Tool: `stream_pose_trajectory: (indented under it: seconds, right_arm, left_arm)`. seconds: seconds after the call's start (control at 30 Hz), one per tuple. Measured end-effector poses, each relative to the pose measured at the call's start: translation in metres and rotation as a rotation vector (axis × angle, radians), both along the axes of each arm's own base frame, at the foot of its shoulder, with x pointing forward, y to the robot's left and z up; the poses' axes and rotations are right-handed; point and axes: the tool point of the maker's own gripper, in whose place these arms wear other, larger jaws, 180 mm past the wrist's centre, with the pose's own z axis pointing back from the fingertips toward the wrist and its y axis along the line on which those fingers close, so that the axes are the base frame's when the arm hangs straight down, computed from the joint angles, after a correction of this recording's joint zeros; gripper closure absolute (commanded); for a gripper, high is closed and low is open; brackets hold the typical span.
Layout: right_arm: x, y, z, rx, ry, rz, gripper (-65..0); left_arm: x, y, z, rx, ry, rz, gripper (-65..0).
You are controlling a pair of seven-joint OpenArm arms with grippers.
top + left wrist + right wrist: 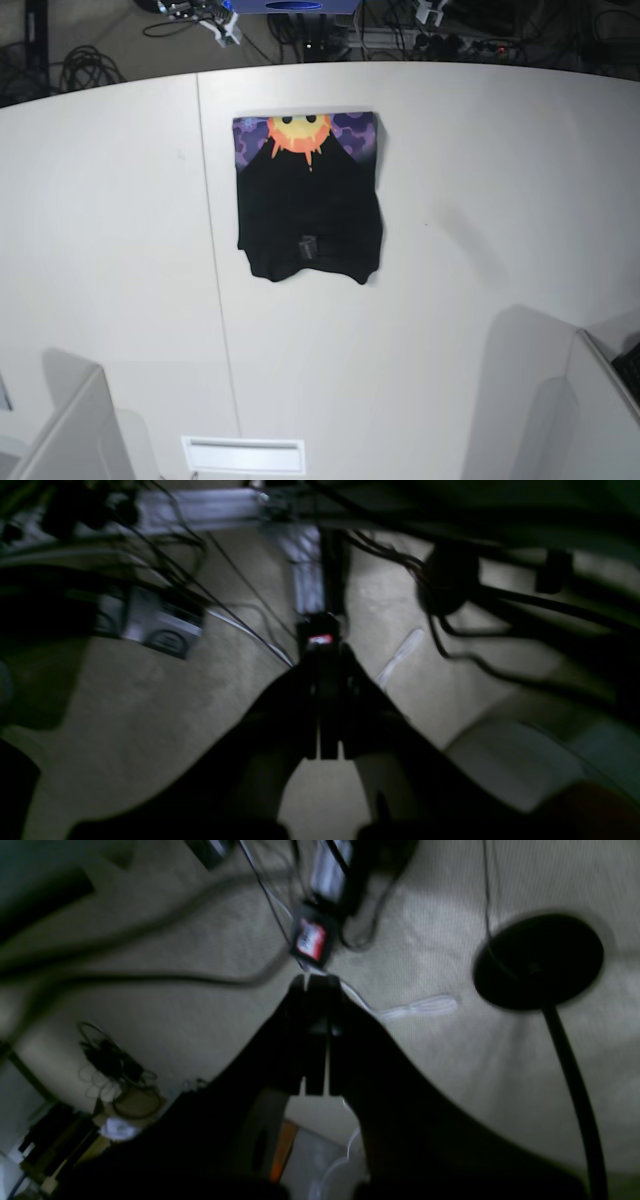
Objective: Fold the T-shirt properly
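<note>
The T-shirt (308, 195) lies folded into a compact rectangle on the white table (480, 200), near the far middle. It is black, with a strip of orange sun face on purple along its far edge and a small neck tag (308, 247) near its front edge. Neither arm shows in the base view. My left gripper (322, 630) shows only in the left wrist view, fingers pressed together with nothing between them, pointing at carpeted floor. My right gripper (317, 979) shows only in the right wrist view, also shut and empty over the floor.
Both wrist views are dark and blurred and show carpet with cables. A black round stand base (537, 960) and a power brick (311, 940) lie on the floor. An aluminium frame bar (200, 510) crosses above. White panels (560, 400) stand at the table's front corners.
</note>
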Motion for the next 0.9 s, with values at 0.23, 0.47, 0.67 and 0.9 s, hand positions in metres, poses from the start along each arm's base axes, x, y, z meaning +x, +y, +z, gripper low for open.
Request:
stream_pose_trajectory:
  seconds: [0.23, 0.47, 0.67, 0.9]
  right_arm:
    - [0.006, -0.005, -0.001, -0.009, -0.007, 0.002, 0.0]
    - [0.019, 0.000, -0.001, -0.002, -0.028, -0.002, 0.0]
    - [0.019, -0.002, -0.001, -0.004, -0.028, -0.002, 0.0]
    - [0.019, -0.002, -0.001, -0.004, -0.029, -0.002, 0.0]
  left_arm:
    - [0.052, 0.009, -0.003, 0.039, -0.102, 0.005, 0.0]
    - [0.048, 0.010, -0.004, 0.041, -0.081, -0.005, 0.0]
    - [0.057, 0.010, -0.003, 0.041, -0.104, 0.000, 0.0]
    - [0.055, 0.009, -0.003, 0.040, -0.101, 0.000, 0.0]
